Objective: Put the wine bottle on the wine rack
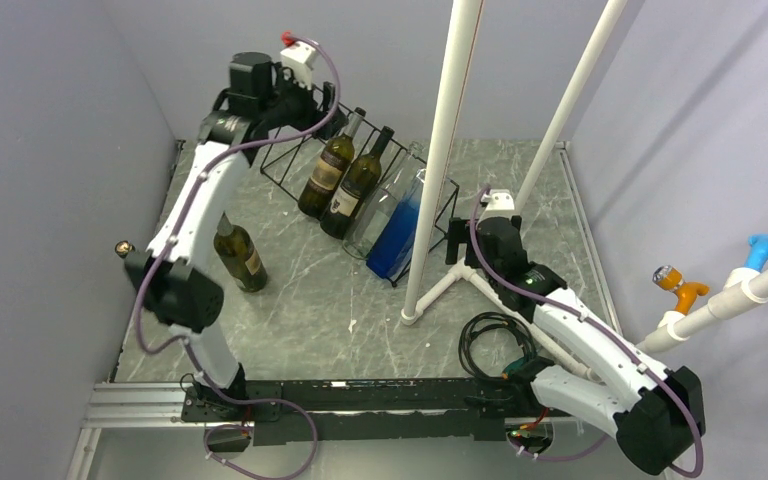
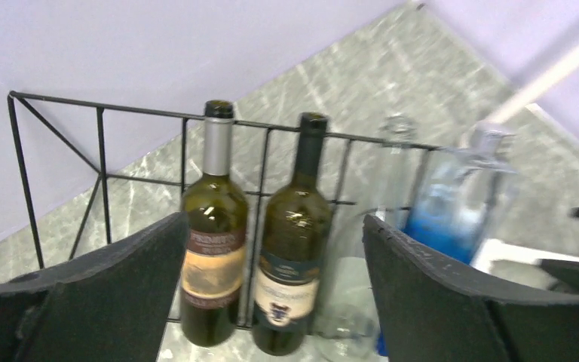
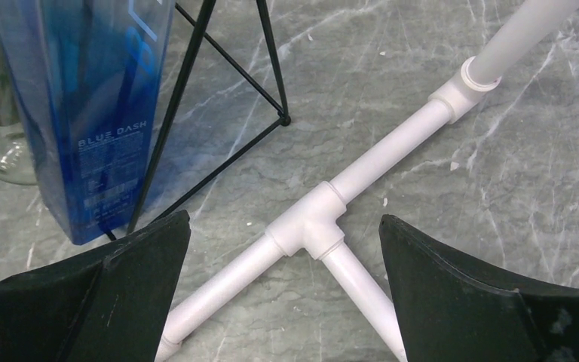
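A dark green wine bottle [image 1: 243,258] stands upright on the table at the left, partly behind my left arm. The black wire wine rack [image 1: 285,165] stands at the back and holds two dark green bottles [image 1: 328,170] [image 1: 358,188], a clear bottle [image 1: 385,205] and a blue bottle [image 1: 400,235]. My left gripper [image 1: 312,102] is open and empty, raised over the rack's left end. In the left wrist view it [image 2: 275,219] faces the rack [image 2: 60,102] and the racked bottles [image 2: 212,249]. My right gripper [image 1: 455,240] [image 3: 283,219] is open and empty by the rack's right end.
A white pipe frame [image 1: 440,150] rises from the table with its foot [image 1: 412,315] in front of the rack; its T-joint [image 3: 309,222] lies under my right gripper. Black cables [image 1: 490,335] coil near the right arm base. Grey walls close in left and back.
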`<control>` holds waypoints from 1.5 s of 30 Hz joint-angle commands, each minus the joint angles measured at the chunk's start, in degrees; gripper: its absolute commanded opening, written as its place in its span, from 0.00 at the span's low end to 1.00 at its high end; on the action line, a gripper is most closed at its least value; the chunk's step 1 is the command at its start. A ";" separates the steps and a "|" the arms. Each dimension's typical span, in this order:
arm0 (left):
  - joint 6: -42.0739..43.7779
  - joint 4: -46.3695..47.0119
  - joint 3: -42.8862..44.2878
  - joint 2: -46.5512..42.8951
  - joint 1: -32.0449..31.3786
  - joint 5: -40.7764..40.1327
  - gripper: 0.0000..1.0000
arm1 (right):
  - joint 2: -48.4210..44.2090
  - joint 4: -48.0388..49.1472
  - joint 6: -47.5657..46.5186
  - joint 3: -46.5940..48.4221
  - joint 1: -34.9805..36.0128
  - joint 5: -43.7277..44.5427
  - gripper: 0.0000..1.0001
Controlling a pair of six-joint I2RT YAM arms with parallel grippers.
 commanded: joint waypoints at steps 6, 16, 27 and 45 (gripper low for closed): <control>-17.15 2.51 -18.48 -22.01 0.04 6.70 1.00 | -4.54 0.58 3.79 -1.01 -0.20 -2.91 1.00; -20.14 -3.86 -41.25 -52.76 0.03 -17.39 1.00 | -5.18 1.21 4.44 -2.47 -0.20 -2.56 1.00; -23.01 -0.78 -64.49 -82.59 -0.04 -49.44 1.00 | -0.60 3.48 4.88 -2.41 -0.19 -3.36 1.00; -27.67 10.17 -72.39 -61.49 0.03 -61.53 0.97 | -2.04 2.48 5.74 -4.23 -0.22 -1.89 1.00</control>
